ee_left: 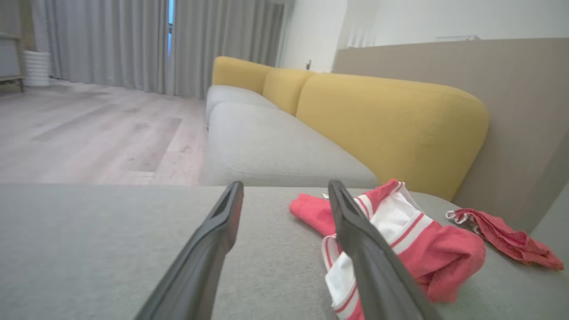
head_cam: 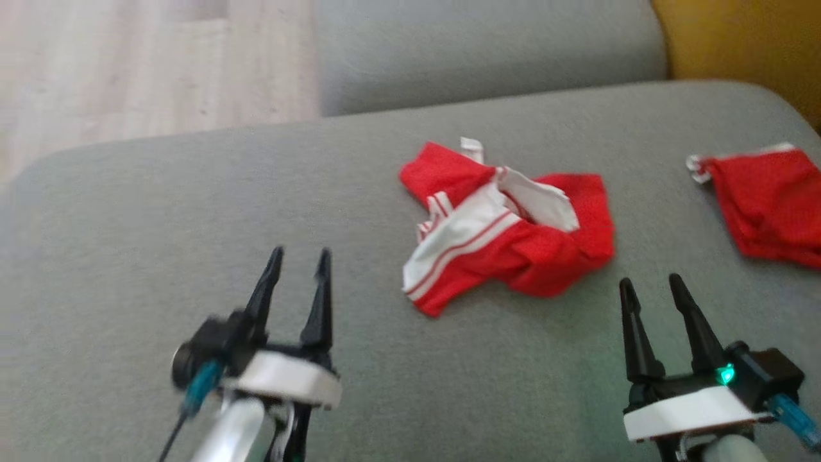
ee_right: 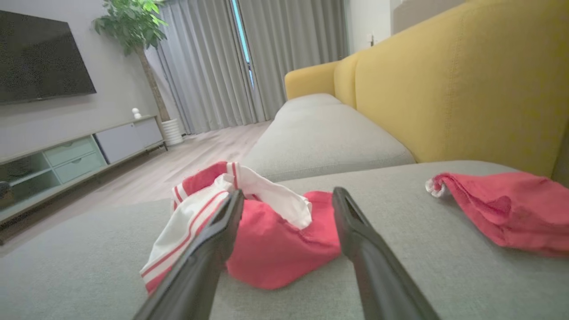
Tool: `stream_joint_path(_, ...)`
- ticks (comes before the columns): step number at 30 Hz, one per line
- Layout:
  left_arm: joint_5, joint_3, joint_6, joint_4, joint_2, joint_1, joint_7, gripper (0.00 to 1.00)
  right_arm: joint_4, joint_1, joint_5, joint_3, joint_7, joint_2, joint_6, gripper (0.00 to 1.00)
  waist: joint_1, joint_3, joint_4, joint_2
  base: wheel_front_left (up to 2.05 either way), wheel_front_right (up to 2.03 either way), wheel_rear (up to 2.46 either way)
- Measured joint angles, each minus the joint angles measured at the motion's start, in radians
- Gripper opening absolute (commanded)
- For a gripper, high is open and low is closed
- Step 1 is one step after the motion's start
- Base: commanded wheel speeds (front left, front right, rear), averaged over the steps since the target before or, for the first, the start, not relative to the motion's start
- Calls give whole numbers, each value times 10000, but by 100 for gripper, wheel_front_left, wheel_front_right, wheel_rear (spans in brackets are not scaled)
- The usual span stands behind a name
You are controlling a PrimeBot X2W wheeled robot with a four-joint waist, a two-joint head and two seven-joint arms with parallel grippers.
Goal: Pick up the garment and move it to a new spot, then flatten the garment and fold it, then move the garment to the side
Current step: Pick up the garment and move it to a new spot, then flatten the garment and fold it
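The left hand (head_cam: pixel 301 253) and right hand (head_cam: pixel 650 280) hang open and empty near the garment (head_cam: pixel 507 224), crumpled on the cushion (head_cam: pixel 192 224) in folds I can't quite read, so a shallow pinch may lift one layer only, or stray to the second red cloth (head_cam: pixel 763 199) nearby.

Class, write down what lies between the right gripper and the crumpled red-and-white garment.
Just bare grey cushion; the head view shows the stretch from the right gripper to the garment.

Head view looks down, wrist views low, sharing garment (head_cam: pixel 545 256)
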Motion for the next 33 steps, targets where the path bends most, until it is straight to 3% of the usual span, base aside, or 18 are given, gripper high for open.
stream_joint_path(6, 1563, 1453, 520, -2178, -247, 2878, -2, 100, -6, 657, -232, -589, 0, 230, 0, 100, -1, -769, 792, 0, 0, 0, 0)
stream_joint_path(13, 2907, 1858, 324, -3108, -550, 4623, -2, 100, 4, 1563, -598, -761, 0, 460, 0, 100, 0, -1287, 1265, 0, 0, 0, 0)
stream_joint_path(22, 3522, 2213, -19, -3183, -656, 5111, -2, 100, 13, 1734, -644, -809, 0, 470, 0, 100, 2, -1544, 1433, 0, 0, 0, 0)
stream_joint_path(33, 3647, 2443, -121, -3172, -729, 5117, -2, 100, 35, 1735, -541, -788, 2, 474, 0, 100, 2, -1603, 1406, 0, 0, 0, 0)
